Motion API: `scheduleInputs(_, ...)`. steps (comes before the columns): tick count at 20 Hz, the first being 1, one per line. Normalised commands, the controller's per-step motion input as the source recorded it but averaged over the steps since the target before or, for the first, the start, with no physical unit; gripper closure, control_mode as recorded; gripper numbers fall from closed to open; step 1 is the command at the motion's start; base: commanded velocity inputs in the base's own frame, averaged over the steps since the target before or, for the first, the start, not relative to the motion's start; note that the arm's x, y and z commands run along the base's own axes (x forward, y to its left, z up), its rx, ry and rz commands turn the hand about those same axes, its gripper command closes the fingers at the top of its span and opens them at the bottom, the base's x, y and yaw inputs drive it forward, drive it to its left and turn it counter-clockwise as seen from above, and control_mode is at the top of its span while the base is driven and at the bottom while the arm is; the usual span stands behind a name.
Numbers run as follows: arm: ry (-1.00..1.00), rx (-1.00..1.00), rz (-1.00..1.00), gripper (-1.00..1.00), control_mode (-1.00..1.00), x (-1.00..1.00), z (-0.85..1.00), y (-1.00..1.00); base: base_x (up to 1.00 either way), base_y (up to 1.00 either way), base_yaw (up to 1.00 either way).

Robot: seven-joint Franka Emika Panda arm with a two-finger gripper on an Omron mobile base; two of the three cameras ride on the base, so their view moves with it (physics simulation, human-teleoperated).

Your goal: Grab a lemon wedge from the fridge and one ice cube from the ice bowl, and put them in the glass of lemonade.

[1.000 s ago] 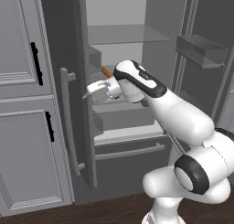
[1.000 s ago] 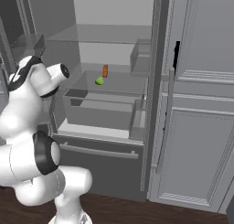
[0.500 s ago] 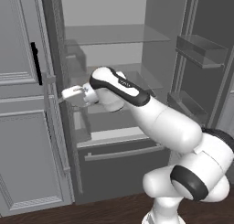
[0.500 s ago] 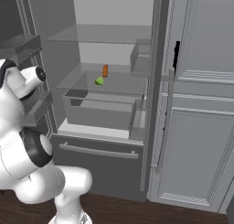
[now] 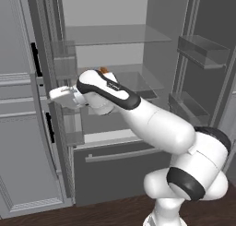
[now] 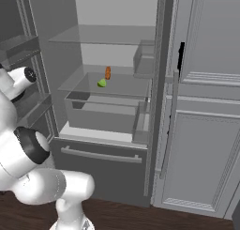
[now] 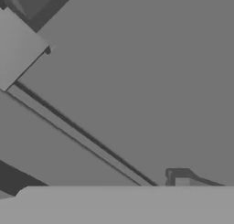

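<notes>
1. The fridge stands open, its glass shelves and a clear drawer in view.
2. The lemon wedge lies on the middle glass shelf.
3. An orange stick stands just behind the wedge.
4. The white arm rises at the left edge, beside the door bins.
5. Paneled grey cabinets stand right of the fridge.

Inside the open fridge, a glass shelf is seen. On it the lemon wedge is laid, with an orange stick just behind it.
</notes>
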Motion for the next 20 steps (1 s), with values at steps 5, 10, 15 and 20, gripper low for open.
scheduleInputs(5,-0.12,0.00,0.00,-1.00,-1.00,-0.51,0.01,-0.29,0.00,0.00,0.00)
scheduleInputs(10,-0.13,0.00,-0.03,-1.00,-1.00,-0.73,0.11,-0.71,0.00,0.00,0.00)
scheduleInputs(15,-0.02,-0.03,-0.12,-1.00,-1.00,-0.19,0.07,-0.78,0.00,0.00,0.00)
scheduleInputs(20,0.00,-0.30,-0.25,-1.00,-1.00,0.00,0.03,-0.68,0.00,0.00,0.00)
